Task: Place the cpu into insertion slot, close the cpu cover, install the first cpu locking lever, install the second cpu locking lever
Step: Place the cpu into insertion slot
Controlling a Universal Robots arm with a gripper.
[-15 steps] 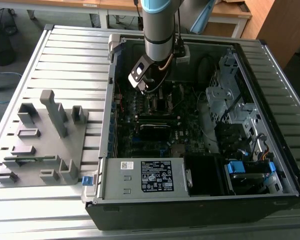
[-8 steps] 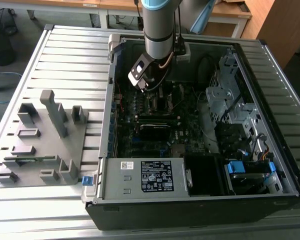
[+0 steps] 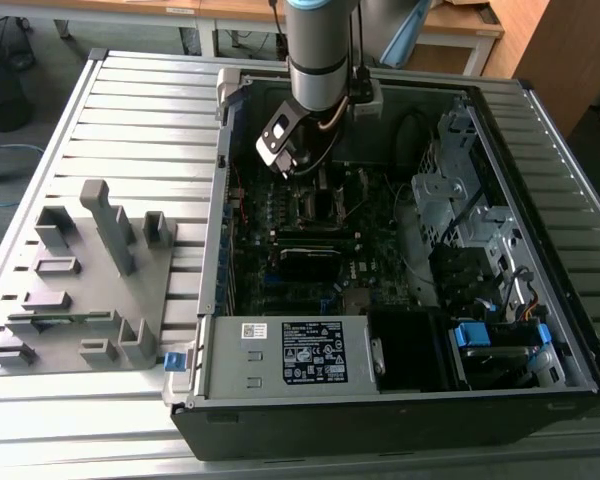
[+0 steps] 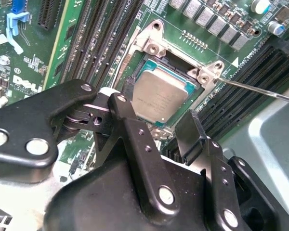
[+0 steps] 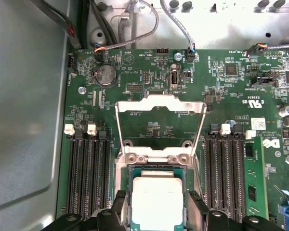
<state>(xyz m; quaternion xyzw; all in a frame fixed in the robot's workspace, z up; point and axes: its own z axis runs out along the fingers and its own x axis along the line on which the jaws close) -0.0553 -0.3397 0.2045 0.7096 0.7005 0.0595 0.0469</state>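
In the exterior view a grey rack point(image 3: 90, 280) lies at nine o'clock of the open computer case point(image 3: 380, 425) on the desk point(image 3: 140, 110). In the first wrist view the gripper point(image 5: 159, 208) straddles the cpu point(image 5: 156, 199), spread wide and seemingly gripping nothing. We judge the cpu light, stiff and fragile underneath, so best held by its edges. Flat, square and dull silver, it sits in the insertion slot point(image 5: 156, 171), and the cpu cover point(image 5: 159, 102) stands open.
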